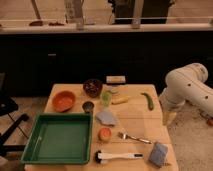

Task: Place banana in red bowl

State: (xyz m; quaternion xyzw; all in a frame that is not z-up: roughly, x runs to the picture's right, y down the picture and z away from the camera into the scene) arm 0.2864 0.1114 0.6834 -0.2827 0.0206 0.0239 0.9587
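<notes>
The small yellow banana (120, 100) lies near the middle of the wooden table (135, 122), just right of a pale green cup (106, 97). At the table's left side sits the orange-red bowl (63, 100), with nothing in it. My white arm reaches in from the right. Its gripper (169, 118) hangs pointing down beside the table's right edge, well to the right of the banana. It is open and holds nothing.
A maroon bowl (92, 87) and a yellow block (115, 79) stand at the back, with a dark cup (88, 106) beside the red bowl. A green vegetable (148, 100) lies right of the banana. In front are a green tray (59, 138), grey cloth (106, 117), orange fruit (104, 134), fork (134, 138), brush (119, 156) and blue sponge (159, 154).
</notes>
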